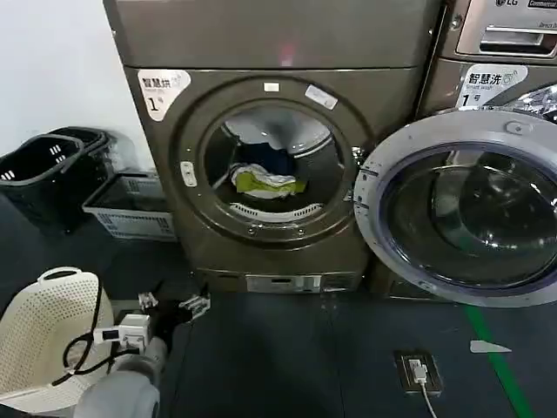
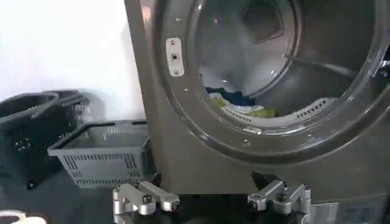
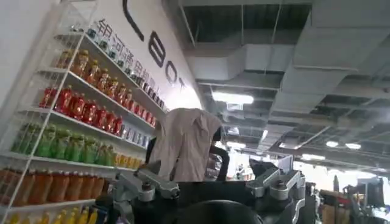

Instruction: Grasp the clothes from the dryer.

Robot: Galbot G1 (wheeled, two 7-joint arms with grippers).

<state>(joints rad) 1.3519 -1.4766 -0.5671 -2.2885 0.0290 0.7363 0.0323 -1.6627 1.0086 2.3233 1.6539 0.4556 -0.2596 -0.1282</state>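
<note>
Those clothes [image 1: 265,180] heaped at the bottom of the dryer [image 1: 270,139] drum look light and floppy, so you'd send your spread-open left gripper [image 1: 171,303], low near the front, onto the bunched yellow-green fold.

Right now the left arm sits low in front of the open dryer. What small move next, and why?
Probably raise the left gripper and ease it toward the dryer opening. Its fingers are open with nothing between them, and it sits near the floor, below the porthole rim, while the clothes lie inside the drum with the door swung aside. The right gripper points away, toward a shelf of bottles.
</note>
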